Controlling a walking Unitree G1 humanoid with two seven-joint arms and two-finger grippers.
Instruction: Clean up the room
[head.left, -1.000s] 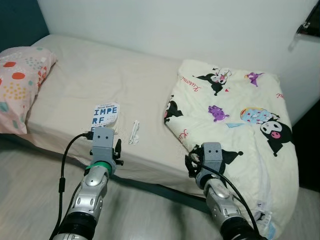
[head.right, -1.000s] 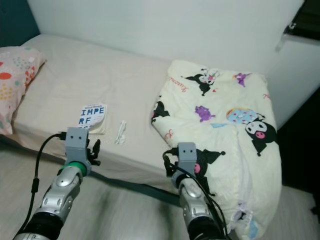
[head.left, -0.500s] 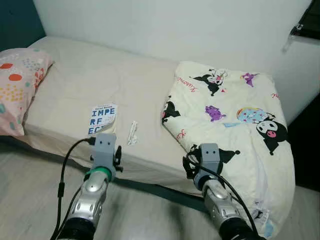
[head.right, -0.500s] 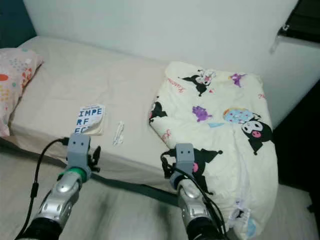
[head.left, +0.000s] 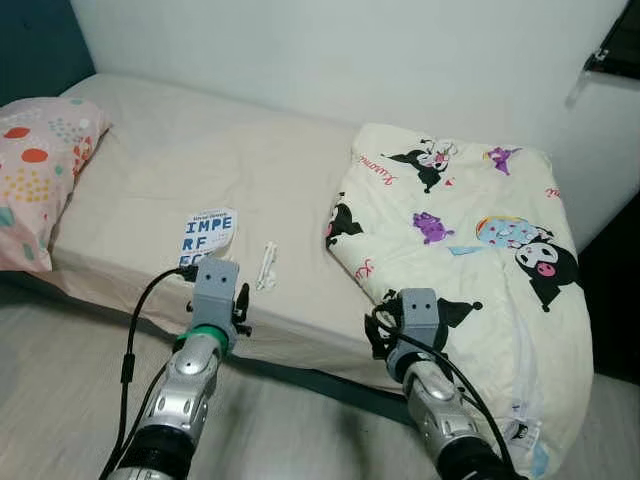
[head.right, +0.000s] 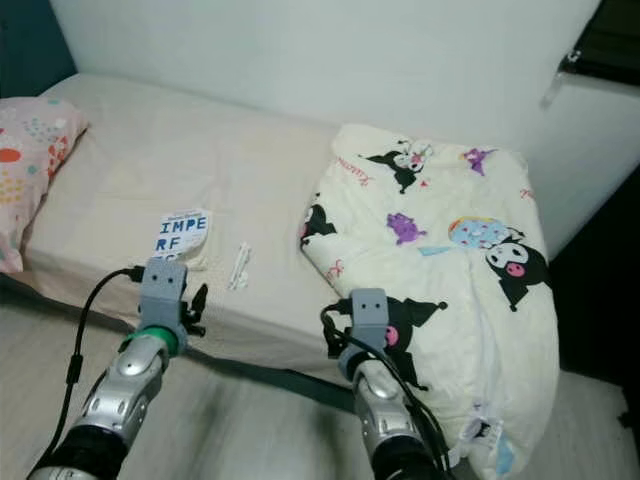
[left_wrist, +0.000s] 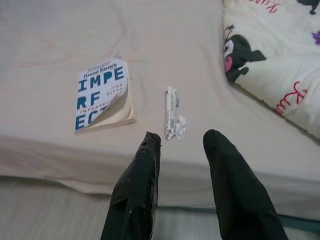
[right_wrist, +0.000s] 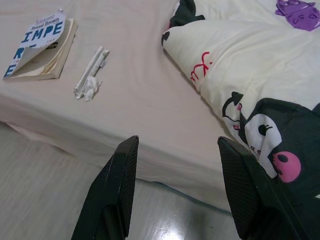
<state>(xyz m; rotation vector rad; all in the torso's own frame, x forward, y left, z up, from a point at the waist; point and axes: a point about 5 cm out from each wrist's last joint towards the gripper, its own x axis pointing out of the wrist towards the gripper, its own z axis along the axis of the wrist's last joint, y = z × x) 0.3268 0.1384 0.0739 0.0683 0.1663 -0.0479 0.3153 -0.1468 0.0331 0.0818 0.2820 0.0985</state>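
Book beside crumpled wrapper

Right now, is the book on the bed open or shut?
Shut, mostly: the book lies flat, cover up, but the cover curls up at its lower corner.

A book and a white wrapper lie near the bed edge, between a pillow and a cartoon-print duvet. Both arms reach toward the edge.

left pincer: fingers spread apart, arm stretched forward
right pincer: fingers gaping wide too, arm forward
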